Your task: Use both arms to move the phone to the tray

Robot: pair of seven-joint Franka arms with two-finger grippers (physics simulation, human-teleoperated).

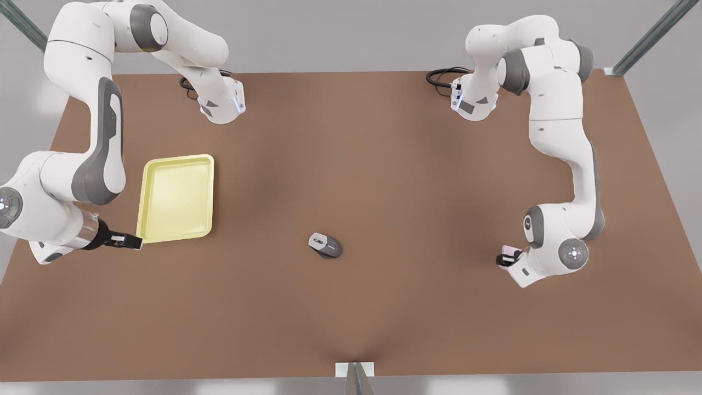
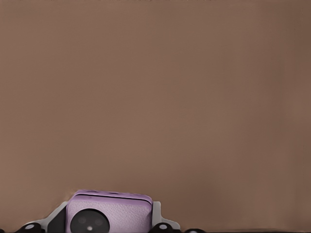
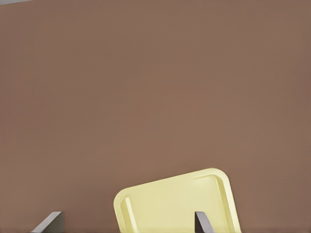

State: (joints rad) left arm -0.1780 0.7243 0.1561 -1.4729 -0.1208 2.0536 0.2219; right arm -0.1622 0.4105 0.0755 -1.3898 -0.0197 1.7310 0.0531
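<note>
The pale pink phone (image 1: 510,253) hangs just above the brown table at the front view's right, and my left gripper (image 1: 507,258) is shut on it. The left wrist view has the phone (image 2: 109,209) close up between the fingers (image 2: 54,222), one black circle on its face. The pale yellow tray (image 1: 176,198) lies flat at the front view's left with nothing in it. My right gripper (image 1: 129,241) stands open beside the tray's near corner, apart from it. Through the right wrist view the tray (image 3: 176,204) lies beyond that gripper's spread fingers (image 3: 200,222).
A grey computer mouse (image 1: 325,245) rests on the table (image 1: 384,164) between the two grippers, nearer the front edge. Black cables (image 1: 445,76) coil at both arm bases along the back edge. A metal post (image 1: 355,377) stands at the front edge's middle.
</note>
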